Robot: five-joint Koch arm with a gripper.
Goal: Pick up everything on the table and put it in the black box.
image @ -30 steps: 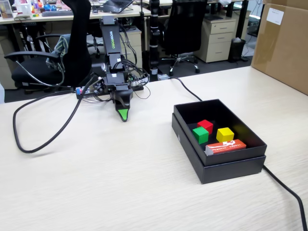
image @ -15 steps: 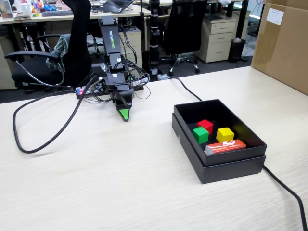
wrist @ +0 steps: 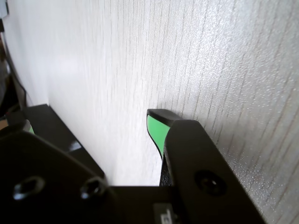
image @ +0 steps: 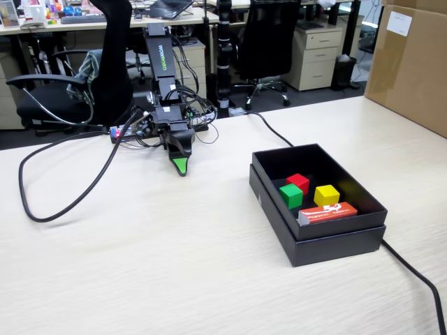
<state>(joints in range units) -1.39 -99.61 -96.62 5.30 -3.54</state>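
Note:
The green cube (image: pixel 291 195) lies inside the black box (image: pixel 279 202) on the right of the table (image: pixel 174 265), beside a red cube (image: pixel 298 183) and a yellow cube (image: pixel 326 195). My gripper (image: pixel 180 165) rests tip-down on the tabletop well to the left of the box, close to the arm's base. In the wrist view the gripper (wrist: pixel 91 124) is open: a green-padded finger (wrist: pixel 156 130) stands on the right, the other jaw is a dark slab at the left, and only bare wood grain lies between them. Nothing is held.
An orange-red flat packet (image: pixel 328 211) lies along the box's near wall. A black cable (image: pixel 63 202) loops over the table's left part, and another cable (image: pixel 412 269) runs off past the box. A brown carton (image: pixel 412 63) stands at the far right. Office chairs stand behind the table.

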